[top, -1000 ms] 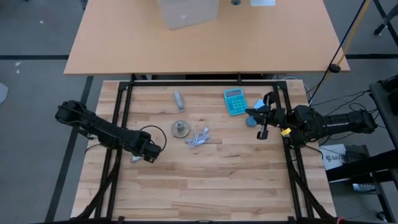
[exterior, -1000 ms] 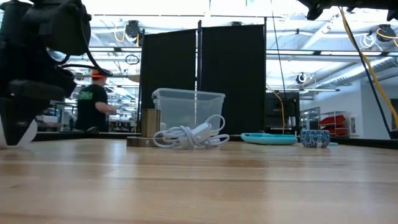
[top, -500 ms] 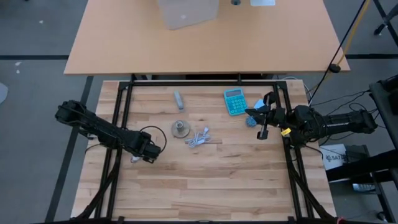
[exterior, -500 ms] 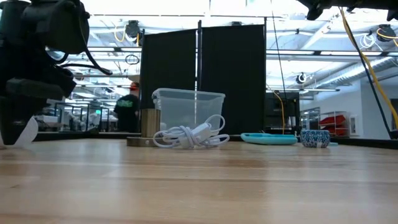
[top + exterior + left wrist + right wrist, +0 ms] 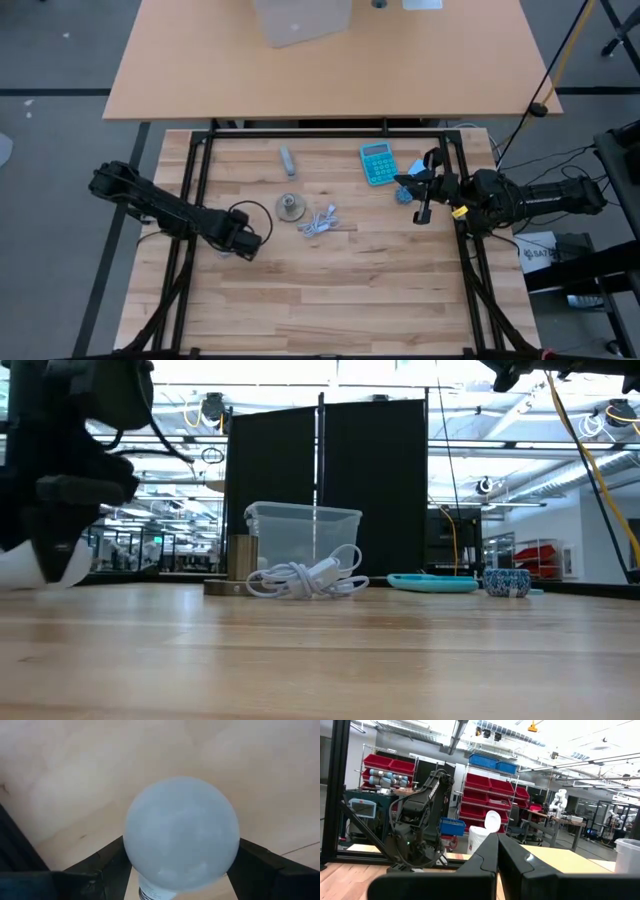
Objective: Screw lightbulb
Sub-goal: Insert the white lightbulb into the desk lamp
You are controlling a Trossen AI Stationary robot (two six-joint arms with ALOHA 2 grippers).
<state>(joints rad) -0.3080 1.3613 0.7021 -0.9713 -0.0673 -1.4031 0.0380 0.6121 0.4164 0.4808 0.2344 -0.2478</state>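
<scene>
The lightbulb (image 5: pixel 180 832), white with a frosted round head, sits between the fingers of my left gripper (image 5: pixel 243 243) at the table's left. The high view hides most of the lightbulb under that gripper. The low view shows it as a white shape (image 5: pixel 45 565) at the left edge. The grey disc-shaped socket (image 5: pixel 290 207) stands on the table a little to the right of the gripper. A white coiled cable (image 5: pixel 318 222) lies beside the socket. My right gripper (image 5: pixel 415 184) waits shut, raised near the table's right edge. My left gripper pinches the lightbulb between its two fingers (image 5: pixel 107 870), one on each side of the frosted head (image 5: pixel 132 857). The fingers come from above, pointing down. The head faces the wrist camera and the screw end (image 5: pixel 150 894) shows behind it. Whether the bulb is clear of the table, I cannot tell.
A teal calculator (image 5: pixel 378 163), a small grey block (image 5: pixel 288 160) and a blue bowl (image 5: pixel 403 194) lie toward the far side. Black frame rails (image 5: pixel 200 190) run along the table's sides. Bare wood lies toward the near edge.
My left gripper has tipped a little and, in the low view, stands slightly higher. The lightbulb's white end stuck out beside the gripper in the high view; it is now mostly hidden under it.
</scene>
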